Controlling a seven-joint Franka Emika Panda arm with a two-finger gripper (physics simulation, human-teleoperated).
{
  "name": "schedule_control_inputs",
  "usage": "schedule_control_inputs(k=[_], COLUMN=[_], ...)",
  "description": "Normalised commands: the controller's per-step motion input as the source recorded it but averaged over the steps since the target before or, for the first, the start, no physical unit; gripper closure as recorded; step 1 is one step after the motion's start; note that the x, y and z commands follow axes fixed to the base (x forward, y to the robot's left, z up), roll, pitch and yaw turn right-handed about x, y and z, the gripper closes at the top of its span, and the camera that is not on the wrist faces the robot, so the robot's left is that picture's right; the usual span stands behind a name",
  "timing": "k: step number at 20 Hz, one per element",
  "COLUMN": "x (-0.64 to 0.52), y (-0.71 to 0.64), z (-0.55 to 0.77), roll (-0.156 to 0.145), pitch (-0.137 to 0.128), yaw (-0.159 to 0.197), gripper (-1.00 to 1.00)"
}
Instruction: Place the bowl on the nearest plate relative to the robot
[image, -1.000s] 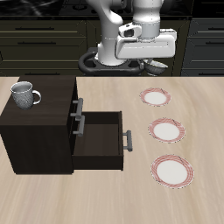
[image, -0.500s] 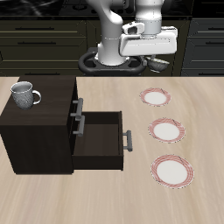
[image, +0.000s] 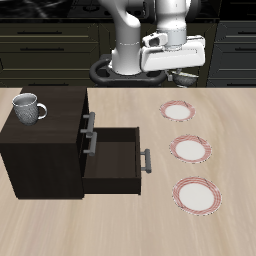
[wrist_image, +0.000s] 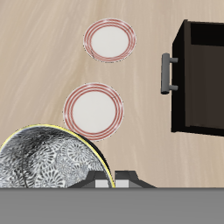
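Observation:
The bowl (wrist_image: 48, 162), grey-white with a dark pattern inside, hangs in my gripper (wrist_image: 112, 178), which is shut on its rim. In the exterior view the gripper (image: 178, 68) is high above the table's back edge, and the bowl is barely seen beneath the hand. Three red-rimmed plates lie in a row on the table. The plate (image: 179, 111) farthest back lies just in front of and below the gripper, with another plate (image: 191, 150) and a third plate (image: 198, 195) closer to the front edge. The wrist view shows two plates (wrist_image: 94, 109) (wrist_image: 110, 41) beyond the bowl.
A dark cabinet (image: 45, 140) stands beside the plates with its drawer (image: 115, 160) pulled open toward them; the drawer (wrist_image: 197, 79) also shows in the wrist view. A grey mug (image: 28, 107) sits on top of the cabinet.
The gripper has shifted slightly sideways with the bowl, away from the cabinet. Plates, cabinet and mug have not moved.

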Motion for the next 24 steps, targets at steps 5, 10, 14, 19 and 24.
schedule_control_inputs(k=[5, 10, 14, 19, 24], x=[0.06, 0.18, -0.25, -0.2, -0.31], y=[0.08, 0.05, -0.02, 0.11, 0.1], z=[-0.24, -0.43, -0.15, -0.15, -0.21], roll=[0.028, 0.003, 0.018, 0.024, 0.028], pitch=[0.007, 0.07, 0.023, 0.015, 0.024], yaw=[0.003, -0.037, -0.083, -0.022, -0.019], gripper=[1.0, 1.0, 1.0, 1.0, 1.0])
